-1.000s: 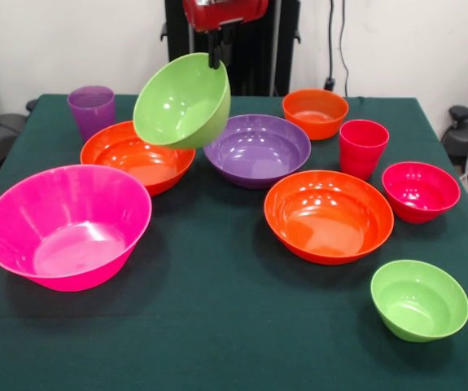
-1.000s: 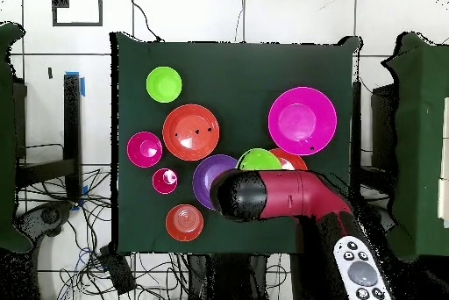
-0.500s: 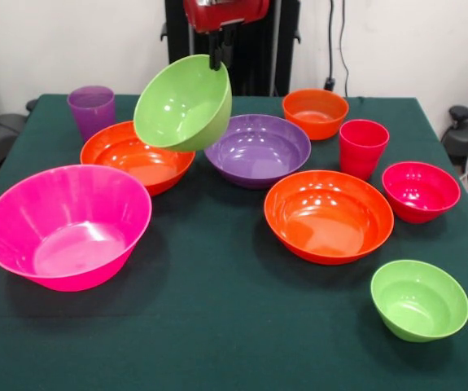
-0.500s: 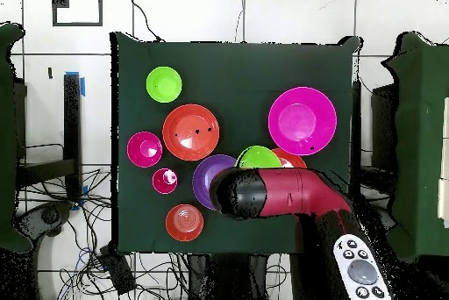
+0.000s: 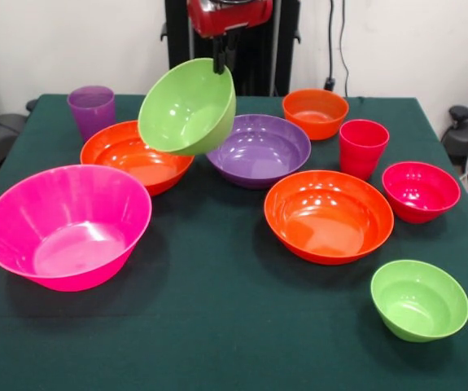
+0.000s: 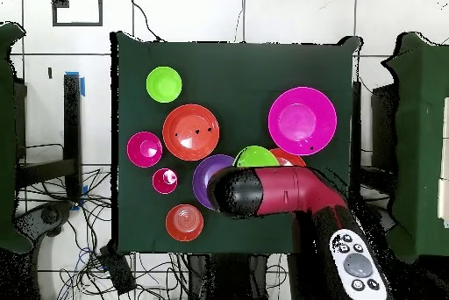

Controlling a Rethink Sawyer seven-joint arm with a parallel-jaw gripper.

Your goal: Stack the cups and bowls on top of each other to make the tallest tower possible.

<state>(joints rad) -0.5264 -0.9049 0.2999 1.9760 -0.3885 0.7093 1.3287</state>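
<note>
Front view: gripper point(image 5: 220, 63), clamped on the tilted glossy lime-green plastic bowl point(image 5: 186, 107), has shifted it slightly right toward the wide purple bowl point(image 5: 258, 150).

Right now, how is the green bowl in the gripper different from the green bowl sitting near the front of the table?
The held green bowl hangs in the air, pinched at its rim by the gripper; the small green bowl rests on the table. The held one is tilted on its side and clearly bigger; the small one sits upright. Both are glossy lime green and empty.

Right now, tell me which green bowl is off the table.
The larger lime green bowl, tilted and held by its rim in the gripper; the smaller green bowl sits on the table.
</note>
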